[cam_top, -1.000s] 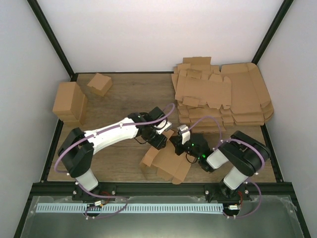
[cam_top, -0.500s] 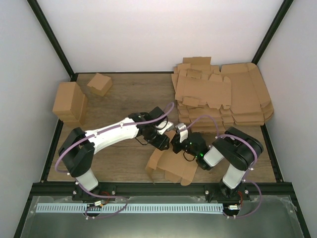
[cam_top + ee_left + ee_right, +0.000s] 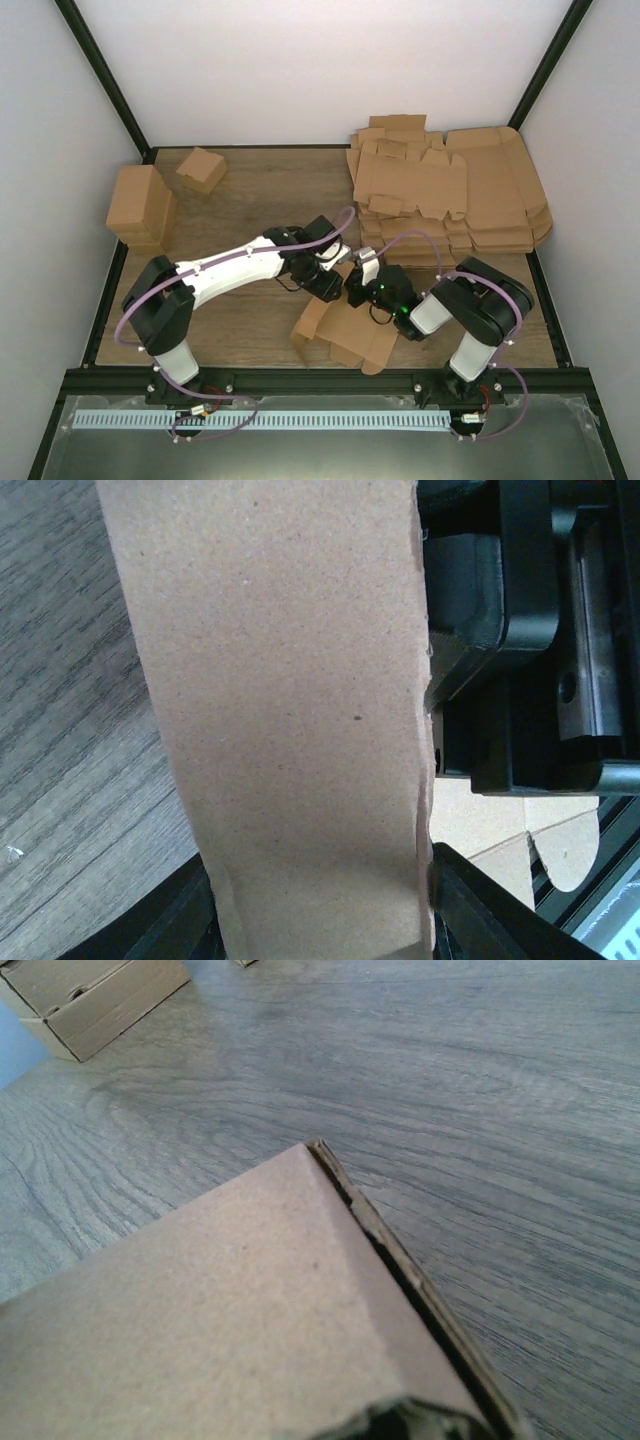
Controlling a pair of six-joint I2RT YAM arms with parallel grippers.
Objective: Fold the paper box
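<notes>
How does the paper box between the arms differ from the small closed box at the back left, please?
The paper box is part-folded with flaps splayed; the small closed box is fully shut. The paper box lies near the front centre; the small closed box stands at the back left. The paper box spreads wider than the small closed box. Both are plain brown cardboard.

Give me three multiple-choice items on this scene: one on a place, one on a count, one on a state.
1. The stack of flat sheets lies: A far right; B far left; C near edge.
2. Closed boxes at far left: A one; B three; C five.
3. The paper box is: A fully flat; B partly folded; C closed up.
Key: 1 A, it fills the far right corner. 2 B, two stacked ones and a small one. 3 B, some flaps stand up, others lie spread.
</notes>
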